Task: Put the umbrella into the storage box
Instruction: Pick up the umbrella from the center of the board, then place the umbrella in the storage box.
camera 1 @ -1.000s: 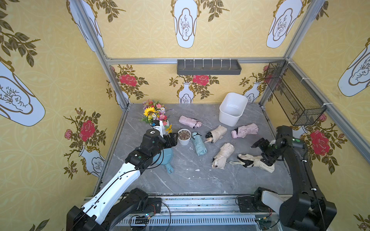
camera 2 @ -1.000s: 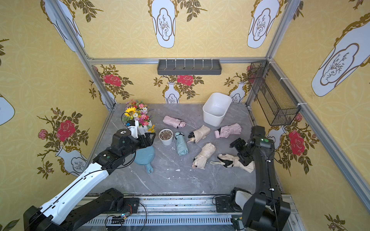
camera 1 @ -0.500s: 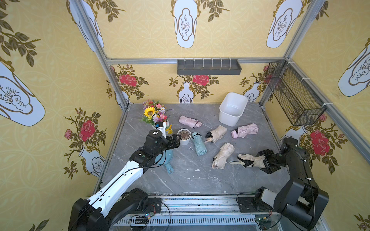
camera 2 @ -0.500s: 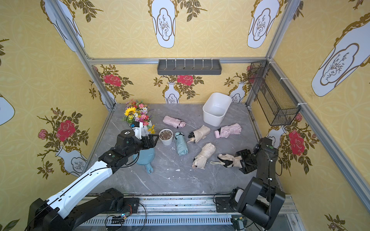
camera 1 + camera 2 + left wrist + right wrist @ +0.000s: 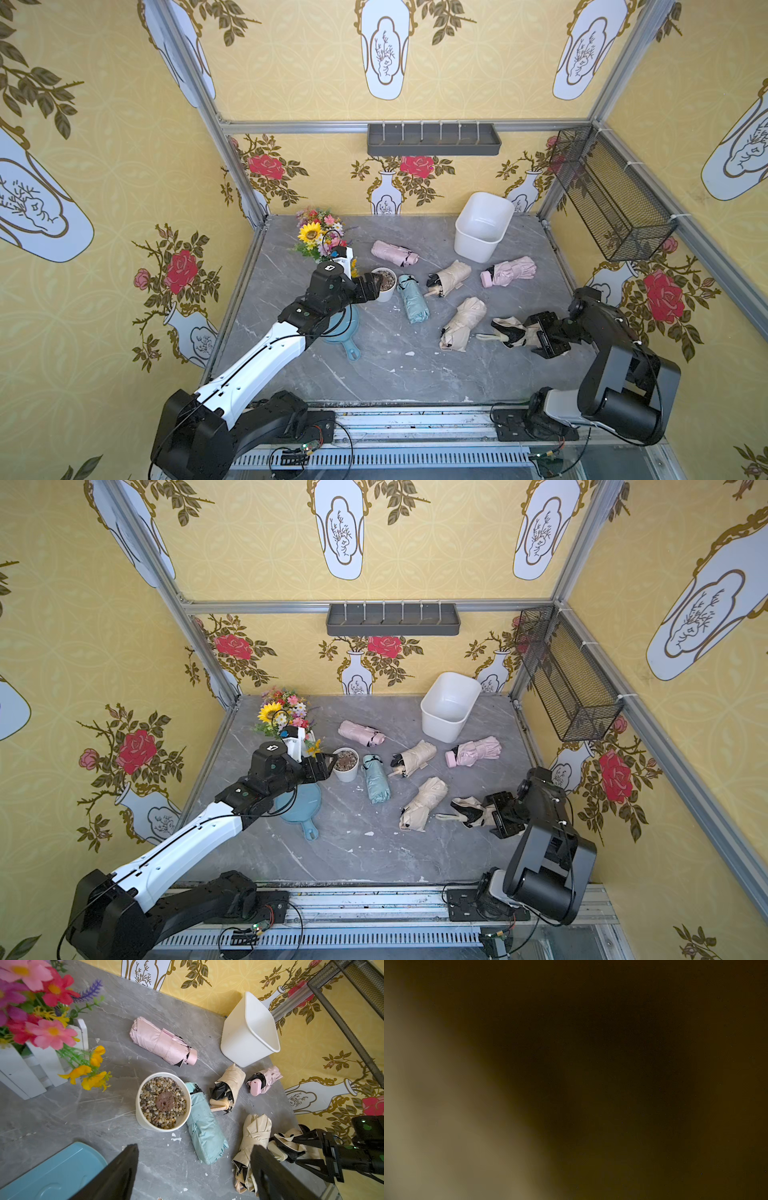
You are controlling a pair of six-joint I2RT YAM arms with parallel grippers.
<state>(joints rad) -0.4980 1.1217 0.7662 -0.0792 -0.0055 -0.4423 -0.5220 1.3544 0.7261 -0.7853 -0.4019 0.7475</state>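
right gripper (image 5: 534, 334): dropped onto beige umbrella (image 5: 503, 322), fingers (image 5: 311, 1135) narrowing | left gripper (image 5: 374, 286): advanced toward pebble pot (image 5: 387, 293)

Flowers (image 5: 318, 235) centre-left, pebble pot (image 5: 384, 280) just beside them — grey tray (image 5: 432, 143) top centre, mesh basket (image 5: 611, 199) upper right.

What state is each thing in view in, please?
Box, upright, empty.
Left gripper, open, empty.
Right gripper, jaws around a beige umbrella; grip unclear.
That umbrella, folded, lying on the table.
Other five umbrellas, folded, lying loose.
Pot, upright, holding pebbles.

paired overhead views — close wrist cameras
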